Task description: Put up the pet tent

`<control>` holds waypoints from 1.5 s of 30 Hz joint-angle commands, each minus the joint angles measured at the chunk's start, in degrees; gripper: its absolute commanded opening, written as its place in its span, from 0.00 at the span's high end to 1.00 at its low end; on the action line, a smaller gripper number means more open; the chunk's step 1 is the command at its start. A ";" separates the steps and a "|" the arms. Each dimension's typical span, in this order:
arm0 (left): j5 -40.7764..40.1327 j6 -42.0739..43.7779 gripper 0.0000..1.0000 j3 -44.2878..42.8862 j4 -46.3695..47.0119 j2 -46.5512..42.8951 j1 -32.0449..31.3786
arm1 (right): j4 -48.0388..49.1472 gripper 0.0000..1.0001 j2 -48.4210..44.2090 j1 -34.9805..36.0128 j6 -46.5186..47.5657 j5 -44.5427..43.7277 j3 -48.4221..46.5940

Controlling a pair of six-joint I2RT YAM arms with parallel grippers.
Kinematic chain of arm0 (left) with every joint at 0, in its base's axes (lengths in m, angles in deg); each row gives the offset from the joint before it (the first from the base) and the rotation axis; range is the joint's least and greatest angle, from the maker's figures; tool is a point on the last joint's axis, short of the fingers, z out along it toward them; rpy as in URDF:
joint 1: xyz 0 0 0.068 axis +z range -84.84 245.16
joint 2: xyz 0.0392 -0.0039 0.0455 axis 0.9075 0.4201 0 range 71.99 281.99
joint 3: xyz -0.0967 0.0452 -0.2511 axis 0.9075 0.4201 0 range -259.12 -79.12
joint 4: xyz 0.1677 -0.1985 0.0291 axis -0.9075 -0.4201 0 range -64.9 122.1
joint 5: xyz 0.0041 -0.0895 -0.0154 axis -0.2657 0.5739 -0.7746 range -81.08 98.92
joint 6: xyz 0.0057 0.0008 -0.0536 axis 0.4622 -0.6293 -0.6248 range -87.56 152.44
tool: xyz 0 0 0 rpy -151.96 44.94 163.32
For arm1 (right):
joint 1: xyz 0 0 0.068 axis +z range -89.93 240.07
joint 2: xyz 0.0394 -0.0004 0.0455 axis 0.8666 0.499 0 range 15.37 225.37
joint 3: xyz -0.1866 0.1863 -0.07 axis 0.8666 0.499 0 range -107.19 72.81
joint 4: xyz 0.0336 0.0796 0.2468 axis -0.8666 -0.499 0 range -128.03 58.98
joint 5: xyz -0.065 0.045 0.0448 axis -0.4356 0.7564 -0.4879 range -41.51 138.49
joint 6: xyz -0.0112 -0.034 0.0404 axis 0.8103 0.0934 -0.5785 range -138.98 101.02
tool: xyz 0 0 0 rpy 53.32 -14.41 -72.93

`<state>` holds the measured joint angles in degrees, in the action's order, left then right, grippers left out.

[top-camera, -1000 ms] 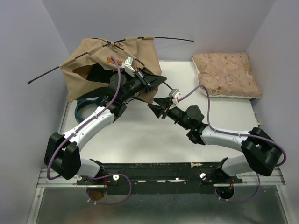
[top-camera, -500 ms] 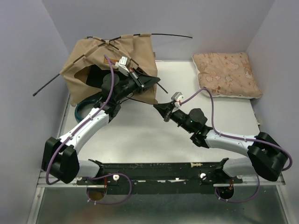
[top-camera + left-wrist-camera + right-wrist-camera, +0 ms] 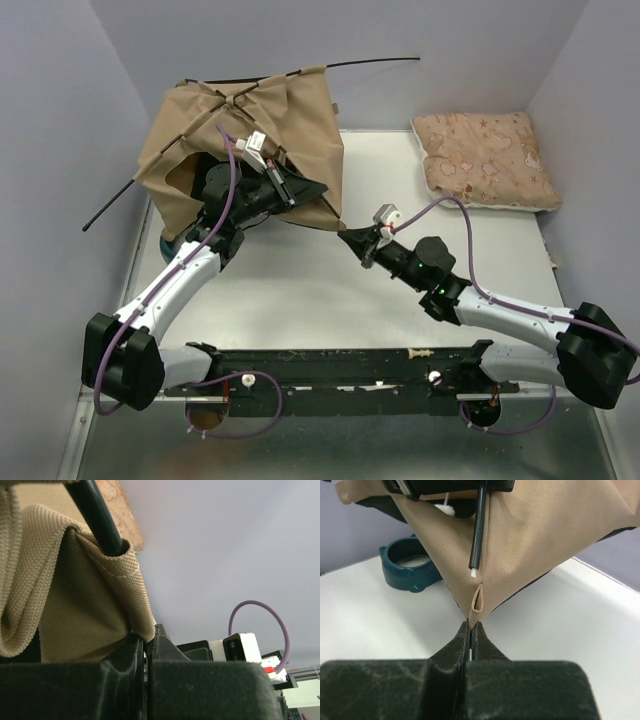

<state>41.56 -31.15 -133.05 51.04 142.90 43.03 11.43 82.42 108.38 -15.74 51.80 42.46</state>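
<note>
Since a second ago the pet tent [image 3: 275, 115] has spread wider and its lower corner now stretches down to the right claw [image 3: 343, 233], while the left claw [image 3: 320, 187] has drawn back a little toward its own base. The long black pole [image 3: 370, 64] beyond both claws has tipped higher.

From above, the left claw is in plain view over the tent's front with tan cloth beyond it. The right claw meets the tent's lowest corner, just ahead of its tips. A pink cushion [image 3: 485, 160] lies well off to the right claw's right, on the table [image 3: 300, 290].

In the left wrist view, the left claw [image 3: 146, 642] is squeezed nearly closed, with a fold of the tent's cloth [image 3: 75, 605] pinched in the slit. A black pole [image 3: 97, 520] runs into a cloth pocket above the fingers.

In the right wrist view, the right claw [image 3: 470, 630] is clamped tight on the very tip of the tent corner [image 3: 520, 545]. Right above its tips sits a small open loop [image 3: 477, 600], and the white-tipped pole end [image 3: 475, 570] hangs just over that loop, outside it. A teal ring [image 3: 407, 565] rests on the table beyond and to the left.
</note>
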 commanded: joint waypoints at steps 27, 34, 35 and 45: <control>-5.84 9.36 1.00 3.57 -4.53 -1.74 -2.39 | -7.13 0.99 -1.39 0.20 8.53 5.74 -0.94; -7.50 11.56 1.00 2.96 -7.59 -1.48 -2.83 | -7.30 0.99 -1.92 0.20 8.97 6.53 -0.41; -7.85 12.17 1.00 2.61 -8.38 -1.39 -3.00 | -7.56 0.99 -2.01 0.20 9.32 6.97 -0.50; -12.51 17.97 1.00 -0.47 -14.63 -1.13 -5.99 | -14.41 0.99 0.45 0.29 16.61 12.06 -2.96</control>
<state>35.29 -20.05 -130.87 39.89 142.47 37.78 -0.61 81.91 108.38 -3.76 60.48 42.00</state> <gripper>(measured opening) 0.050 0.016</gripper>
